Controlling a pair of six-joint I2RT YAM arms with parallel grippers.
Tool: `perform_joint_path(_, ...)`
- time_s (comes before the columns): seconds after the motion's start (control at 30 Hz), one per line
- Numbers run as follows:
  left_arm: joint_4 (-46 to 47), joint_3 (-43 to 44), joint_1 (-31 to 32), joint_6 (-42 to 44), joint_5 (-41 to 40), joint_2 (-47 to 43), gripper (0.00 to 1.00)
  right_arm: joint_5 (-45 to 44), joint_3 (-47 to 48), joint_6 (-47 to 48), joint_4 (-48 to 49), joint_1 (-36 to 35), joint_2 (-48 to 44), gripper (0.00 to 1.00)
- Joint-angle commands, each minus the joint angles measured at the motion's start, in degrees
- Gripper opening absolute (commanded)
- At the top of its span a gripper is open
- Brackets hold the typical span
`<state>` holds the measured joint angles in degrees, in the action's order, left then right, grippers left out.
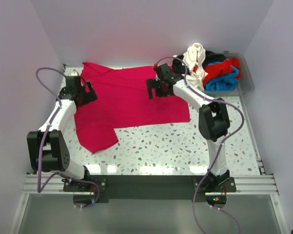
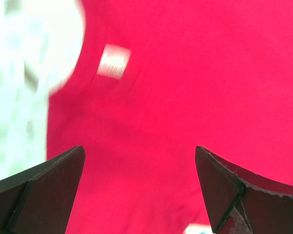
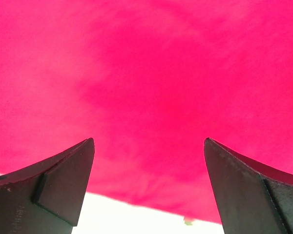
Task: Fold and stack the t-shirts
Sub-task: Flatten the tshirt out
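The crimson-pink t-shirt (image 1: 132,97) is spread on the worktop (image 1: 176,141). The left claw (image 2: 139,151) and right claw (image 3: 149,144) are held released above it. The cloth is judged soft, light and limp, best pinched at an edge.

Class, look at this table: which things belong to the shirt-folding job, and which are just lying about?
Job: crimson-pink t-shirt, spread out; cream-white shirt, black shirt, red shirt, blue shirt, heaped together.
Lying about: grey plastic bin holding that heap; speckled table.
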<state>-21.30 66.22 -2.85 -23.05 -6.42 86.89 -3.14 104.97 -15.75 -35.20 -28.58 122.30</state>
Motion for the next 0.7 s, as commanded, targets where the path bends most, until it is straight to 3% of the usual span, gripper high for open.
perform_joint_path(0.0, -6.91, -7.84, 0.04, -3.57, -5.8, -4.52, 1.0, 2.87, -3.79, 0.89, 1.01, -4.28, -5.57, 0.96)
perform_joint_path(0.23, -1.83, -16.11, -0.4, -4.46, 1.66, -5.6, 1.0, 4.27, -8.55, -0.95, 2.15, -10.79, -7.6, 0.96)
perform_joint_path(0.47, 2.4, -16.38, -0.49, -3.15, 2.63, 0.72, 1.0, 6.22, -10.93, -3.59, 4.44, -11.15, -6.03, 0.96)
perform_joint_path(0.67, 4.77, -15.24, -0.4, -2.09, 3.6, 5.65, 1.0, 3.93, -6.8, -3.85, 2.59, -10.97, -1.37, 0.96)
